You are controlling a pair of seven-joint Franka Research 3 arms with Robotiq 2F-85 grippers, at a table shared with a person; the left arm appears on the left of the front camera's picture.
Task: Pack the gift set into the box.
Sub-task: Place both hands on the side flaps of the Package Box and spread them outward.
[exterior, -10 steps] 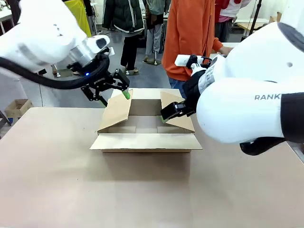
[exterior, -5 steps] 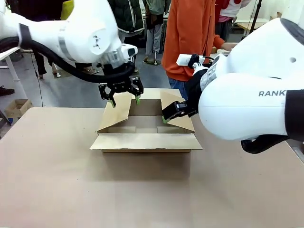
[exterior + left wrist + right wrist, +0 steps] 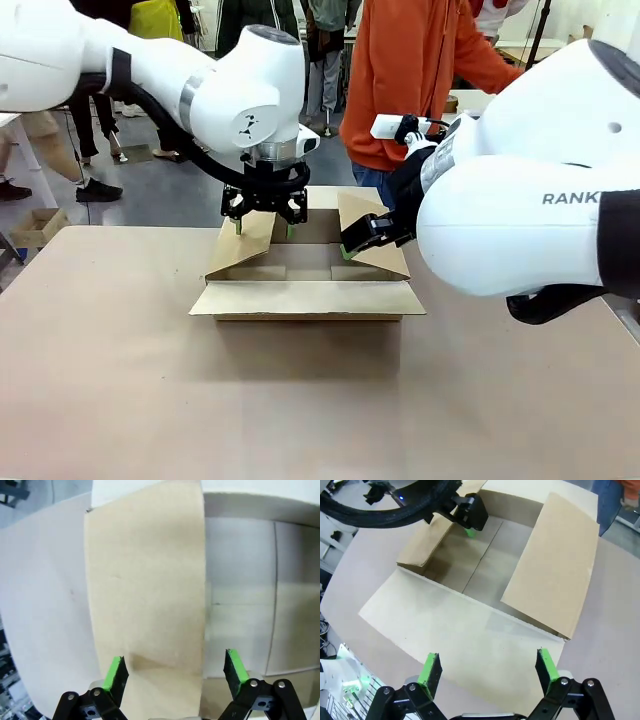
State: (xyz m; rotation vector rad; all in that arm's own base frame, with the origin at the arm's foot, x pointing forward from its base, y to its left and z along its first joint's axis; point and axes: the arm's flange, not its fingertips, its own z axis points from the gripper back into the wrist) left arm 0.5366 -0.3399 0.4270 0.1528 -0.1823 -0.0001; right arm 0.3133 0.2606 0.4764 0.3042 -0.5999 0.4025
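Observation:
The box (image 3: 305, 268) stands open at mid-table, its near and far flaps spread flat and its two side flaps tilted up. My left gripper (image 3: 263, 228) is open and straddles the upright left flap (image 3: 145, 580), one green pad on each side without pinching it; in the left wrist view that gripper (image 3: 175, 672) shows the bare box floor (image 3: 240, 595) beyond. My right gripper (image 3: 362, 238) hovers open beside the right flap (image 3: 555, 565). In the right wrist view that gripper (image 3: 488, 666) hangs over the flat near flap (image 3: 455, 630). The gift set is out of view.
A person in an orange top (image 3: 405, 70) stands at the far side, right behind the box. A small brown carton (image 3: 38, 225) sits on the floor off the table's left. The tan tabletop (image 3: 120, 380) stretches wide in front of the box.
My left arm swung to the right and its gripper came down astride the box's left flap. The right arm and the box stayed where they were.

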